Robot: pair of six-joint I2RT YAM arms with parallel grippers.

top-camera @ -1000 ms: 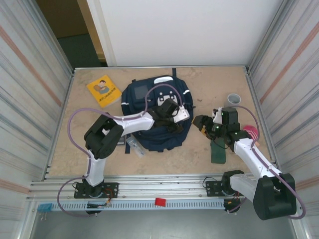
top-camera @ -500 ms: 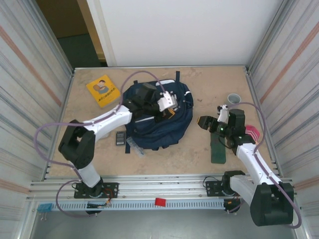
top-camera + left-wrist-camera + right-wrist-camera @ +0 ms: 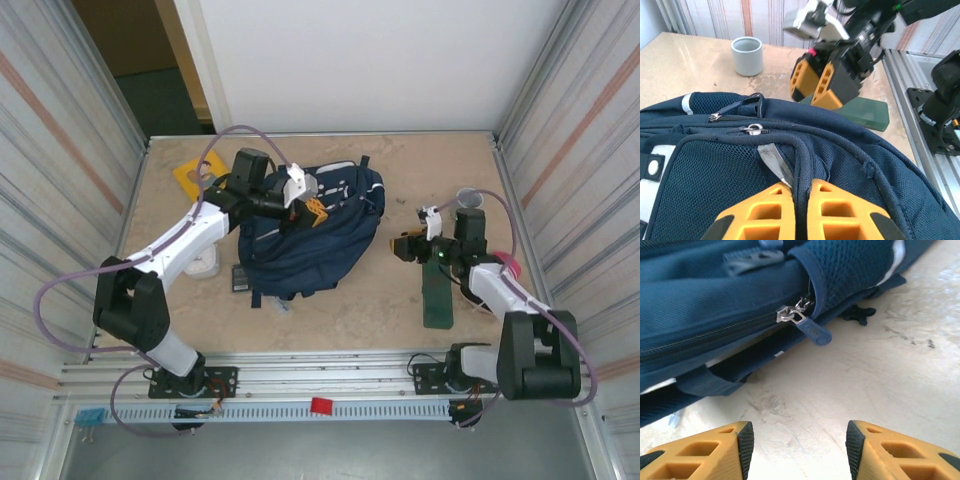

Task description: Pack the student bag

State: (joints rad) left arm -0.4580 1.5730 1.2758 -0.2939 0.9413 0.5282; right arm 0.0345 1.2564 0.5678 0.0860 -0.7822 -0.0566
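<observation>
Left arm stretched forward, left claw (image 3: 312, 210) pinched on student bag (image 3: 320, 255) (fingers together); right claw (image 3: 405, 246) part-open.

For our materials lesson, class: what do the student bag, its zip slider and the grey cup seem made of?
The student bag looks like matte navy woven fabric with mesh panels; the tiny holes show. The zip slider is likely metal, from its silvery glint. The grey cup is probably plastic, smooth and matte, maybe ceramic.
</observation>
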